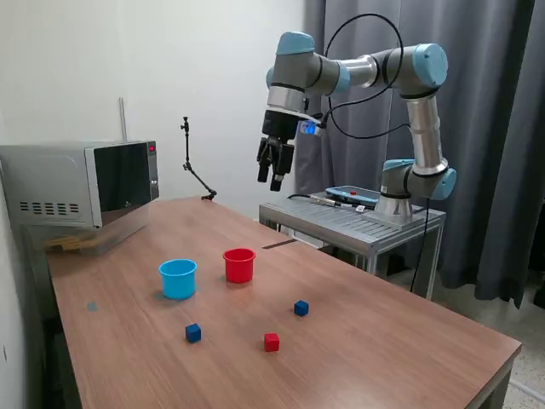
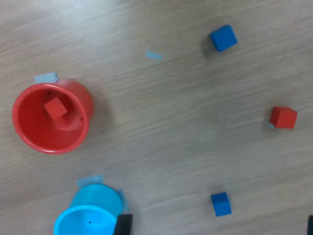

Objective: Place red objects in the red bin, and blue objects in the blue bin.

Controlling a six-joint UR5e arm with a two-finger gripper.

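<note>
the tool point(image 1: 274, 174) hung high above the surface point(image 1: 400, 332), holding nothing; how far its fingers stood apart could not be told. one red cube point(image 2: 55, 108) lay inside the red cup point(image 2: 50, 118); the blue cup point(image 2: 90, 215) was empty. a red cube point(image 1: 272, 342) and two blue cubes point(image 1: 193, 332) point(image 1: 301, 308) sat loose. risk: nudging a small cube aside, or clipping a cup rim. no writing was readable.

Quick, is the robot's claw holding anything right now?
Claw: raised high above the table, holding nothing; whether open or shut cannot be told.
</note>
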